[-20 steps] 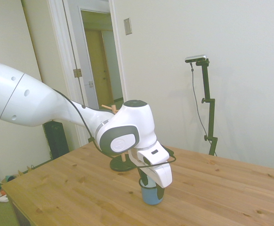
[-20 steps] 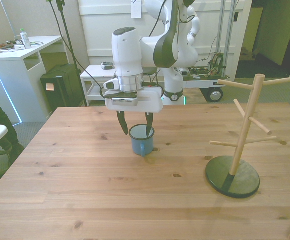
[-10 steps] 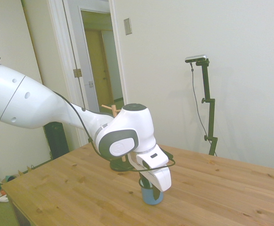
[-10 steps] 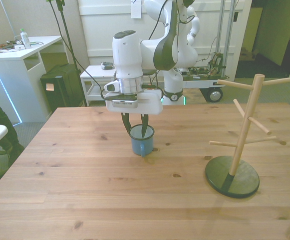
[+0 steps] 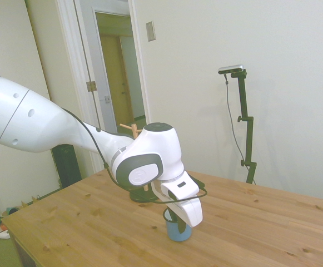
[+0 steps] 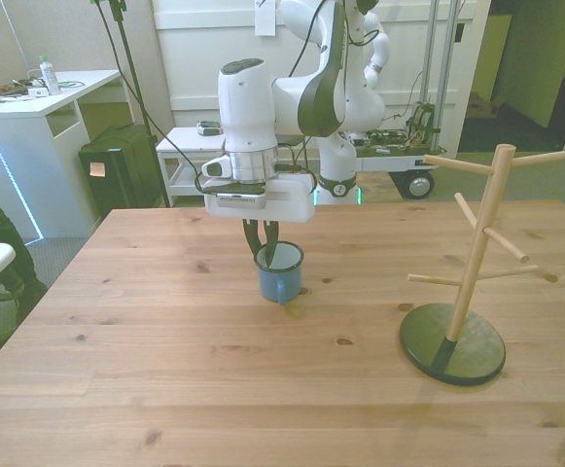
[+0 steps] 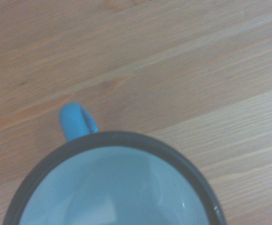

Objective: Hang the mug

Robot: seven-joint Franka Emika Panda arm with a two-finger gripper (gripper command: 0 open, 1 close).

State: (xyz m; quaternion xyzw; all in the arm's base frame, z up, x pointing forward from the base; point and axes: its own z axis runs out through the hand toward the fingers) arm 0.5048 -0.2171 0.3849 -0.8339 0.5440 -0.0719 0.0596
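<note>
The small light-blue mug (image 6: 280,279) with a dark rim stands upright on the wooden table (image 6: 165,370), its handle toward the front edge. My gripper (image 6: 263,245) comes straight down on it and is shut on the mug's wall at the front view's left side of the rim. In the side view the mug (image 5: 178,229) sits under the gripper (image 5: 177,216). The wrist view shows the mug (image 7: 112,192) from above, with its light-blue inside and blue handle (image 7: 77,121). The wooden rack (image 6: 476,248) with several pegs stands on a dark round base (image 6: 454,352) at the front view's right.
In the side view the rack is mostly hidden behind the arm, with one peg (image 5: 129,128) and part of its base (image 5: 138,195) showing. A white desk (image 6: 29,102) and a black box (image 6: 117,165) stand off the table at the front view's left.
The fingers came together from wide apart onto the mug's rim wall. The arm and the mug have barely moved.
</note>
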